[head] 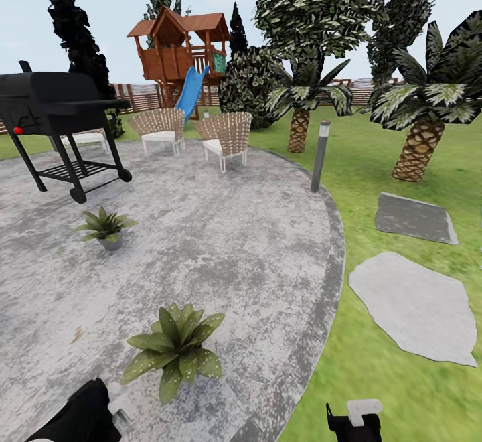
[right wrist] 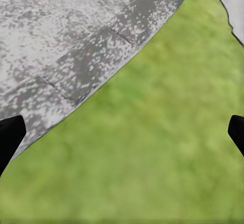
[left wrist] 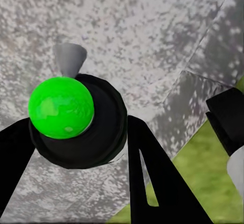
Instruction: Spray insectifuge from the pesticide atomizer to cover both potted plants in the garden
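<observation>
At the far left of the garden stands a black grill (head: pixel 57 104) on round mottled grey paving (head: pixel 234 241). In front of it sits the farther potted plant (head: pixel 105 226), a low green rosette in a tiny grey pot. Nearer me, just ahead of my left arm, is the second potted plant (head: pixel 175 347).

My left pincer (left wrist: pixel 76 147) shows in its wrist view, closed around the pesticide atomizer (left wrist: pixel 76 119): a round black body topped by a bright green ball, with a grey nozzle pointing at the paving. So I judge the pickup done; spraying both plants is what remains, and I see no mist on either one.

Further right, two wicker chairs (head: pixel 194 132) and a wooden play tower (head: pixel 179 47) stand at the far side, with palms (head: pixel 418 120) on the lawn (head: pixel 381 181). My right pincer (right wrist: pixel 122 132) hangs spread wide and empty over the grass at the paving's edge.

I can read no labels or writing anywhere.
</observation>
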